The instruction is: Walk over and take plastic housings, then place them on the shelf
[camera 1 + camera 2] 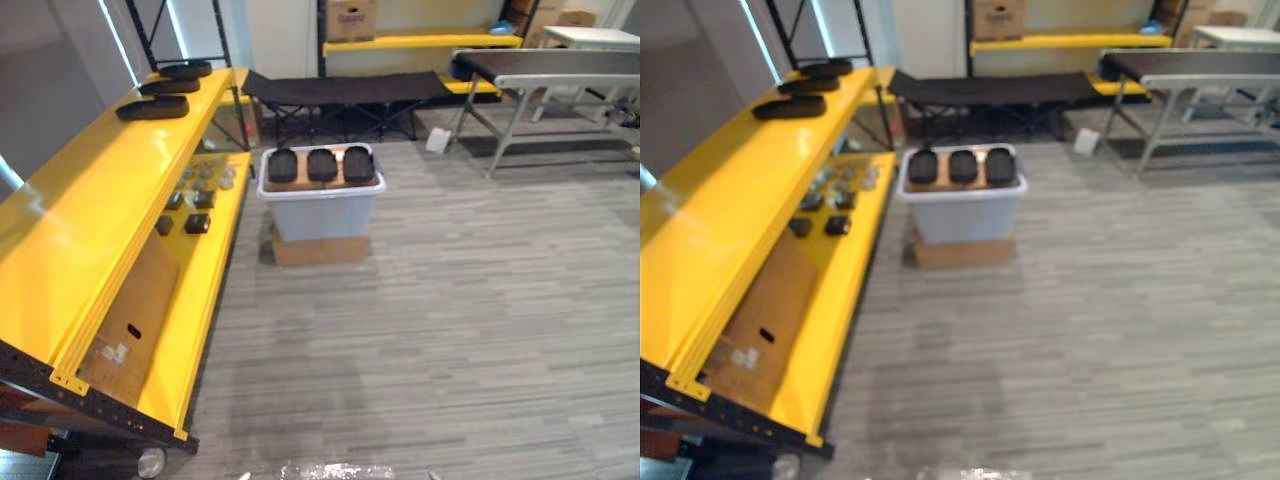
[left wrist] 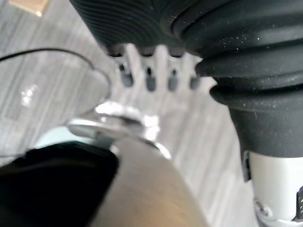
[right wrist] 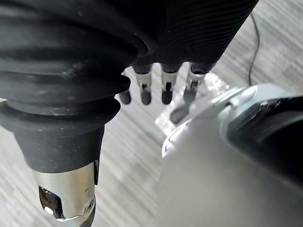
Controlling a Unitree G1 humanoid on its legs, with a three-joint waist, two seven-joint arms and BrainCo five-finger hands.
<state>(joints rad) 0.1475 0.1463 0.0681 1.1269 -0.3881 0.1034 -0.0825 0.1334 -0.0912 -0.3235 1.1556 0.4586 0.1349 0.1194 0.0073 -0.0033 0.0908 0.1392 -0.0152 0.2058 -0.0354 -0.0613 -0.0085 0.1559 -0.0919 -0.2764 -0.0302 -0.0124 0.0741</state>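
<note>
Grey plank floor (image 1: 480, 320); black folding cot (image 1: 345, 88); grey table (image 1: 560, 65) behind.

Folding cot (image 1: 345, 88) beside grey table (image 1: 570, 63)

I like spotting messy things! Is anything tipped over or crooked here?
Nothing is spilled or tipped. The three black housings lie in a neat row on the grey bin. A large cardboard box stands on the lower level of the yellow shelf.

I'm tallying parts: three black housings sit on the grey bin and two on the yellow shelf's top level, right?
Not quite. The yellow shelf holds three housings on its top level, not two, as the left eye view shows. Three on the grey bin is right.
</note>
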